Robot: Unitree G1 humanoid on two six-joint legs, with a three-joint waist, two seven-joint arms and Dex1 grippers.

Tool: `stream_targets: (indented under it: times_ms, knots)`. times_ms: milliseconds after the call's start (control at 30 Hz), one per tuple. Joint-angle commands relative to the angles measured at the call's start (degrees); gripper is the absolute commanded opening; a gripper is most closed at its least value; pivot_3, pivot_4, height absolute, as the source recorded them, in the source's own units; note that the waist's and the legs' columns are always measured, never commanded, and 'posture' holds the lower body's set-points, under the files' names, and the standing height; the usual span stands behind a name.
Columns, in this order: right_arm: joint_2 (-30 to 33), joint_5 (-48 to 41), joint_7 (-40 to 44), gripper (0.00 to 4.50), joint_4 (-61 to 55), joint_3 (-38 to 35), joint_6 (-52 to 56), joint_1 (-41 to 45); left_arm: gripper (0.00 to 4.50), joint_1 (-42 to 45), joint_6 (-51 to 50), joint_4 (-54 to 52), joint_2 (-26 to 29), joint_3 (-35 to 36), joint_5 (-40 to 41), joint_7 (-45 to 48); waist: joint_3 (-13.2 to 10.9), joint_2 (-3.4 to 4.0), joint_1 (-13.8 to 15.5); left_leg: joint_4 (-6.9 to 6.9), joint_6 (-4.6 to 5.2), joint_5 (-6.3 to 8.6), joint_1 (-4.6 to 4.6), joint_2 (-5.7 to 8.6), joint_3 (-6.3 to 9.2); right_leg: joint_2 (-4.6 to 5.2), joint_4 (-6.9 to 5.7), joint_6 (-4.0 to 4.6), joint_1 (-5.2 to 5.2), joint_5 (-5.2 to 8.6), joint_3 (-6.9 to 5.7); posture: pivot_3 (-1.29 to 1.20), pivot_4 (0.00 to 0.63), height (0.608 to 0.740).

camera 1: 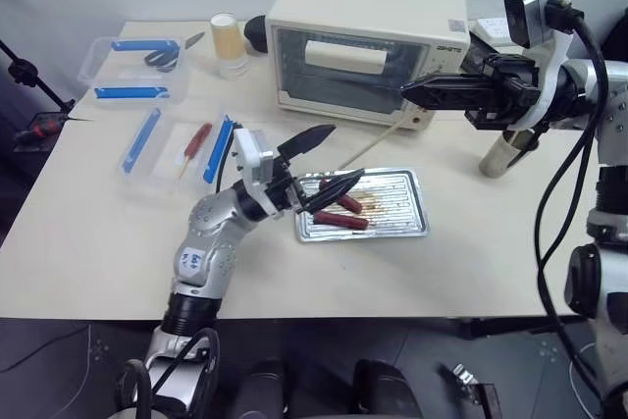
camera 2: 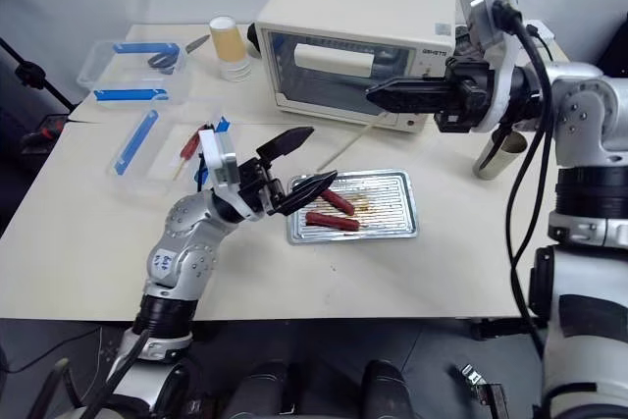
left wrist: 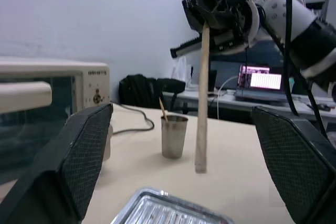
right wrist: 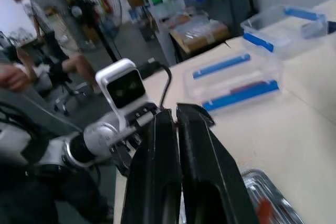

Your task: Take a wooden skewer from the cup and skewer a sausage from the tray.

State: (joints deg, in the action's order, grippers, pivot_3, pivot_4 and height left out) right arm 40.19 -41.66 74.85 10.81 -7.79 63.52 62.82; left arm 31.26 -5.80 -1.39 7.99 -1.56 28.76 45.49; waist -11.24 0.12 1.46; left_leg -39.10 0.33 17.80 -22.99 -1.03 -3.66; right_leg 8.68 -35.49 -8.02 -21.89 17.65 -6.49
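Wooden and pale, the skewer (left wrist: 201, 98) was held clamped in the right gripper (camera 2: 378, 97), whose black fingers were pressed together on it, and it hung slanting down toward the tray (camera 2: 392, 228); the left gripper (camera 2: 299, 159) was held spread wide well above the tray's left end, where two sausages (camera 2: 334, 211) lay. For the piercing to be done well, one sausage would probably have to be steadied by the left fingers while the point was lined up with its end. A pale tabletop (camera 1: 88, 242) carried the tray, with a toaster oven (camera 1: 363, 46) behind it and the cup (left wrist: 174, 136) off to its right side.
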Motion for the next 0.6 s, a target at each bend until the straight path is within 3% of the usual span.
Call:
stream_targets:
  times_ms: [33,133,233,600]
  knots:
    - [-0.67,-3.53,-4.0,0.02,-4.11,-3.41,1.55,-1.33,4.5,1.62,1.29,-0.47,-1.89,-0.97,-0.08,-0.35,0.0,0.0,0.07,-0.02,0.03,0.02,-0.03,0.01,0.0,0.01,0.0,0.0,0.0,0.0,0.0,0.0,0.15,0.74]
    - [-0.88,-4.66,-5.77,0.02,-5.48,-3.34,1.67,-2.74,4.5,2.28,1.25,-0.56,-3.13,-0.79,0.42,-0.68,0.0,0.0,0.03,-0.04,0.05,0.03,-0.1,0.03,0.0,0.02,0.0,-0.02,-0.07,-0.01,0.0,0.0,0.15,0.74]
    - [-0.84,-5.17,-6.85,0.0,-6.34,-2.87,1.34,-3.88,3.89,2.36,0.82,-1.12,-3.53,-0.57,0.84,-0.73,0.0,0.0,-0.11,-0.02,0.05,0.03,-0.1,0.02,-0.01,0.01,-0.02,-0.02,-0.1,-0.01,0.0,0.0,0.15,0.74]
    - [-1.51,-8.55,-10.18,0.0,-6.53,-3.67,1.49,-4.48,0.46,0.99,0.15,-2.2,-3.82,-1.35,0.63,-0.86,0.0,-0.01,0.0,-0.01,0.05,0.03,-0.14,0.02,-0.03,0.01,-0.05,-0.02,-0.17,-0.01,0.03,0.0,0.15,0.74]
